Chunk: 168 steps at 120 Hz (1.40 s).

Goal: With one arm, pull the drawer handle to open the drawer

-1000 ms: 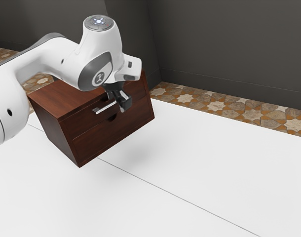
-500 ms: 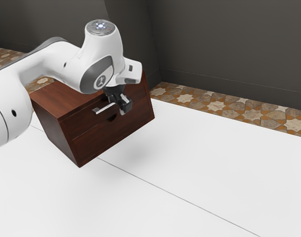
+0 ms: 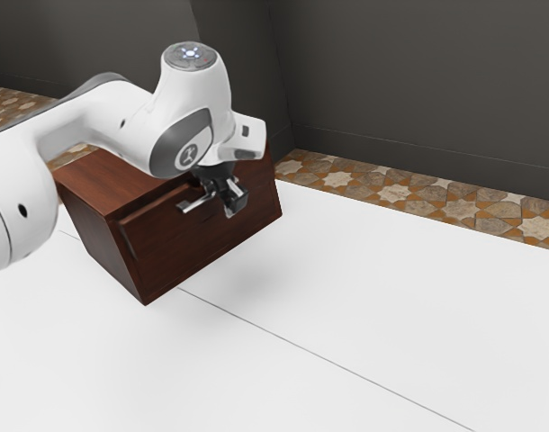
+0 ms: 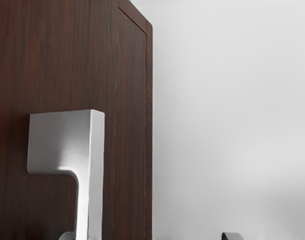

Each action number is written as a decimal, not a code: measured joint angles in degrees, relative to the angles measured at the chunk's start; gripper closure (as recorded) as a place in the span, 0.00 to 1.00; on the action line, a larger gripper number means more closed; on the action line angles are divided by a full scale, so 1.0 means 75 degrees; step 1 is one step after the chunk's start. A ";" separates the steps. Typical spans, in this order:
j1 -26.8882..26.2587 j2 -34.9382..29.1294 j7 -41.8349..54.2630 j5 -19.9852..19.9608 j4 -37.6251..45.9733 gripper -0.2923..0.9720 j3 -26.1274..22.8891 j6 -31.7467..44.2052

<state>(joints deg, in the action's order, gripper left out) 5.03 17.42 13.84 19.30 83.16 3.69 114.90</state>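
A dark wooden cabinet (image 3: 99,180) stands on the white table at the exterior view's left. Its upper drawer (image 3: 162,236) sticks out a little from the cabinet's front. A silver bar handle (image 3: 193,204) is fixed to that drawer. My black gripper (image 3: 224,198) is at the handle's end nearest the exterior view's right, with its fingers open around it. In the wrist view the handle (image 4: 87,165) stands off the drawer front (image 4: 52,60), close to one finger, while the other fingertip (image 4: 231,236) is far off to the side.
The white table (image 3: 364,306) stretches wide toward the exterior view's right and front. A patterned tile floor (image 3: 454,202) and dark walls lie behind it. My white arm (image 3: 94,126) passes over the cabinet's top.
My hand has shifted toward the exterior view's right and front, taking the handle with it. The upper drawer has slid a little way out of the cabinet.
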 joint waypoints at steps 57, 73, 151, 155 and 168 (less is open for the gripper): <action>-0.0731 -0.0522 -0.0456 0.0025 0.0713 0.55 -0.0005 0.0023; -0.0936 -0.0659 -0.0594 0.0034 0.0881 0.53 -0.0001 0.0040; -0.1843 -0.1055 -0.1355 0.0505 0.1259 0.56 0.0014 -0.0005; -0.1873 -0.1059 -0.1394 0.0531 0.1263 0.56 0.0013 -0.0011; -0.1966 -0.1071 -0.1521 0.0610 0.1267 0.56 0.0013 -0.0026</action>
<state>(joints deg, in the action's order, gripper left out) -9.71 9.38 2.43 23.87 92.66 3.79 114.70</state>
